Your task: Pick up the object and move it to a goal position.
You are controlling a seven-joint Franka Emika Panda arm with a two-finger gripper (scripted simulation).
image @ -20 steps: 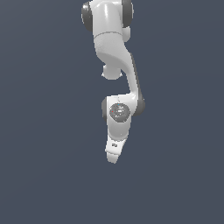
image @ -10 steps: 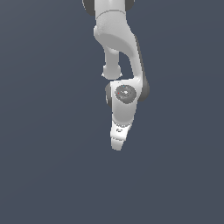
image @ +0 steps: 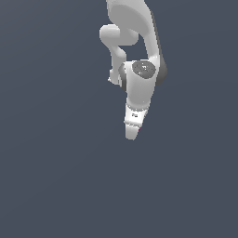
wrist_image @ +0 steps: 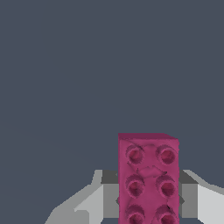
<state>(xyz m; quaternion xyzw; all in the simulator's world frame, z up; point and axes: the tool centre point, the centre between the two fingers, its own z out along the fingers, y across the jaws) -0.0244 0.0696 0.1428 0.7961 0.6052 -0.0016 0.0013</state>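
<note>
The object, a magenta-pink studded brick (wrist_image: pixel 148 175), sits between the two grey fingers (wrist_image: pixel 105 197) of my gripper (wrist_image: pixel 148 199), which is shut on its sides. In the exterior view the white arm hangs from above and my gripper (image: pixel 132 134) points down and towards that view's left. There only a tiny pink sliver of the object (image: pixel 139 129) shows at the fingertips; the rest is hidden by the gripper body.
A plain dark grey-blue surface (image: pixel 56 176) fills the surroundings in both views. No other objects or edges show.
The arm has swung up and towards the exterior view's right, carrying the gripper higher. The gripper stays shut on the brick.
</note>
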